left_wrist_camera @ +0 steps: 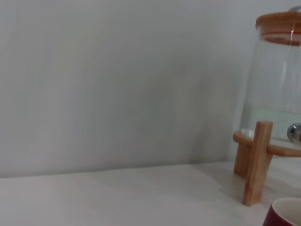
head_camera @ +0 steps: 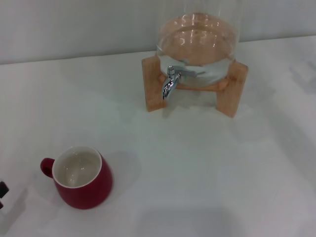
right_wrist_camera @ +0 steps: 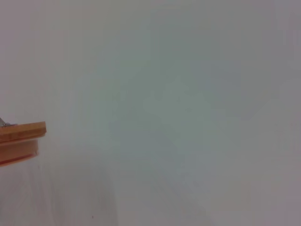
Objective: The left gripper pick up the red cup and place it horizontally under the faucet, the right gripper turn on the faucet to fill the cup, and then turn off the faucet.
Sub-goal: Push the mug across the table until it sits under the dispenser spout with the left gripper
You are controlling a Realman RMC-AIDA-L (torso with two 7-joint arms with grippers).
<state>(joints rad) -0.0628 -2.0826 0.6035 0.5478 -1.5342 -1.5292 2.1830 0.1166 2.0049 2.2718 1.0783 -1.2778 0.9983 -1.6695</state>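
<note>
The red cup (head_camera: 79,178) stands upright on the white table at the near left, white inside, with its small handle pointing left. Its rim also shows in the left wrist view, where the red cup (left_wrist_camera: 286,214) sits at the frame's edge. The chrome faucet (head_camera: 170,82) projects from the glass dispenser (head_camera: 197,44) on a wooden stand (head_camera: 154,84) at the back middle, spout down. A sliver of the faucet (left_wrist_camera: 295,133) also appears in the left wrist view. Only a small black part of the left gripper (head_camera: 2,193) shows at the left edge, a little left of the cup and apart from it. The right gripper is out of view.
The dispenser holds water and has a wooden lid (left_wrist_camera: 280,24), which also shows as the wooden lid (right_wrist_camera: 21,133) in the right wrist view. A pale wall runs behind the table (head_camera: 207,168).
</note>
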